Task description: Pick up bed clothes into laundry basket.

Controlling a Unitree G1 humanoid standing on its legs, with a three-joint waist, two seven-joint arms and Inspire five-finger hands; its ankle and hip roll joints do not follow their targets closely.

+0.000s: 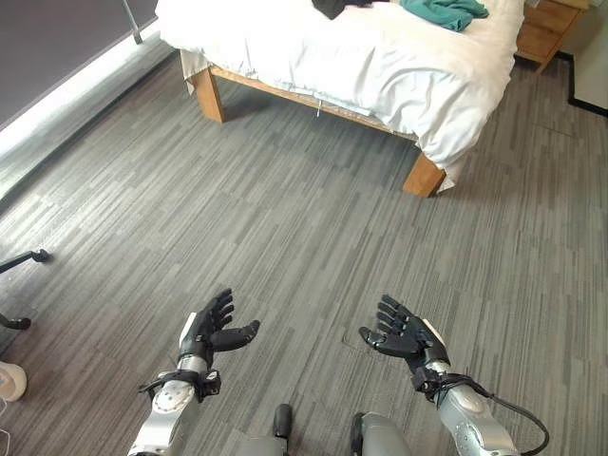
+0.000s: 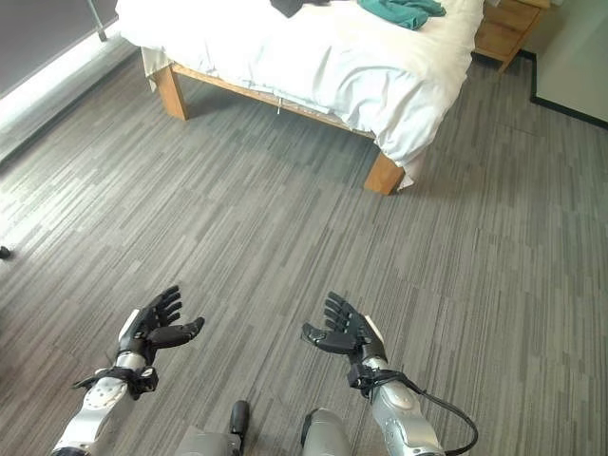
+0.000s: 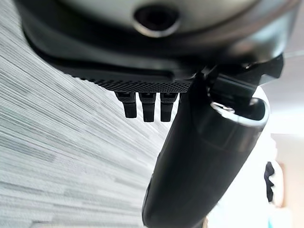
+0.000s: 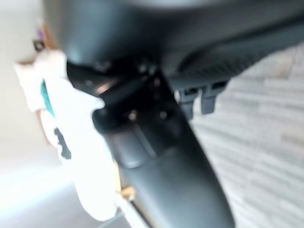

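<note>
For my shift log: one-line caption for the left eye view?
Both hands, left hand and right hand, open and empty over floor; teal garment on bed.

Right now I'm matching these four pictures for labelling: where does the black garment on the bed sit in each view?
Left eye view: the black garment is at the top edge, on the bed, left of the teal garment.
Right eye view: top edge again, left of centre.
Left wrist view: dark patch on white, beyond the left hand.
Right wrist view: dark patch on white, beyond the right hand.
Shared landmark: the white bed cover.
</note>
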